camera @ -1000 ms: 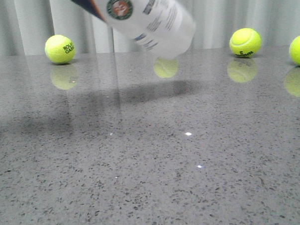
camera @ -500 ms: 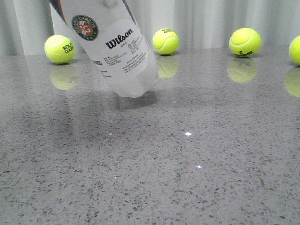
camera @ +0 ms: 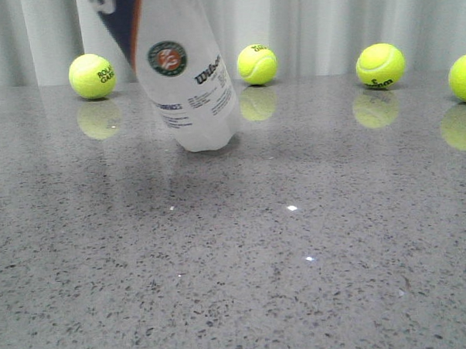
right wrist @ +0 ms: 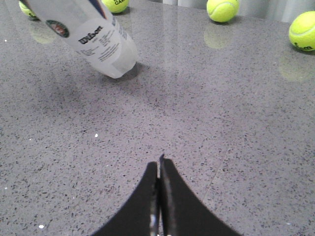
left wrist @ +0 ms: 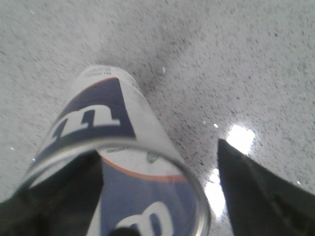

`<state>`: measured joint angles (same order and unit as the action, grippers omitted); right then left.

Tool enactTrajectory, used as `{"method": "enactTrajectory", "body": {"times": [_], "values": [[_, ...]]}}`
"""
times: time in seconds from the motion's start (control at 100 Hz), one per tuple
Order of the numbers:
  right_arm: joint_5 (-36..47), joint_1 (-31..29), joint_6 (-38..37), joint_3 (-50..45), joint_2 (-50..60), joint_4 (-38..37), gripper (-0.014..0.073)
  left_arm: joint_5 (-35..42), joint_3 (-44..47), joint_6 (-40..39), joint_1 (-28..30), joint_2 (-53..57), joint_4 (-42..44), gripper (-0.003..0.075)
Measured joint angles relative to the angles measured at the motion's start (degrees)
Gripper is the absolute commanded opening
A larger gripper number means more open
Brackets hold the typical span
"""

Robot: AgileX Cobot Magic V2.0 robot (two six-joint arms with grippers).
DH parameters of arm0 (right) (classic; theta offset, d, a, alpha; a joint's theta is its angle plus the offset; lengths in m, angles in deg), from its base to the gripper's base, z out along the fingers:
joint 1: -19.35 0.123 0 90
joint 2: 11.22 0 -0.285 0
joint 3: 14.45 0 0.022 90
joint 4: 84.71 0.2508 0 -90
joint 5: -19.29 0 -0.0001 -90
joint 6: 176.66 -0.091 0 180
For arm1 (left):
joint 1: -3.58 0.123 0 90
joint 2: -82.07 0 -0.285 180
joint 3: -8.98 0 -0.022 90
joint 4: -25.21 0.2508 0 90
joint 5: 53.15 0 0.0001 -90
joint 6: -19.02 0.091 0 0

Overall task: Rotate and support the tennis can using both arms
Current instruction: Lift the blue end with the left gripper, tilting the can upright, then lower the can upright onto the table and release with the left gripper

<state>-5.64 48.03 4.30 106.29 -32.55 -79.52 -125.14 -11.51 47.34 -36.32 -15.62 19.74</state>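
can: tennis can [camera: 181,76] is near upright now, top leaning toward 11 o'clock; earlier it hung well off the table, closer to horizontal
base: low end at or just above the table [camera: 315,279], left of centre; contact can't be confirmed
label: emblem still faces the front camera, so the can has tipped with no sign of spin
left gripper: left gripper [left wrist: 162,206] is opening at the can's upper part, dark fingers [left wrist: 261,191] on either side
right gripper: right gripper [right wrist: 158,196] pinched closed, empty, well apart from the can
balls: tennis balls [camera: 380,65] along the back edge, untouched
meaning: rotation looks mostly done; support from the right arm not yet given
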Motion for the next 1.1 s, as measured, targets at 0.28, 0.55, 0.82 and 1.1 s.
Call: {"method": "enactTrajectory", "body": {"times": [0.28,0.55,0.82,1.1], "values": [[0.00,0.00,0.00,0.00,0.00,0.00,-0.0062,-0.12,-10.39,0.00,0.00,-7.67,3.48,0.0517],[0.00,0.00,0.00,0.00,0.00,0.00,-0.0062,-0.12,-17.53,0.00,0.00,-12.40,3.70,0.0516],[0.00,0.00,0.00,0.00,0.00,-0.09,-0.0062,-0.26,-18.22,-0.36,0.00,-12.17,2.68,0.0430],[0.00,0.00,0.00,0.00,0.00,-0.09,-0.0062,14.32,-11.42,-4.12,0.00,-2.27,-2.54,-0.0022]]}}
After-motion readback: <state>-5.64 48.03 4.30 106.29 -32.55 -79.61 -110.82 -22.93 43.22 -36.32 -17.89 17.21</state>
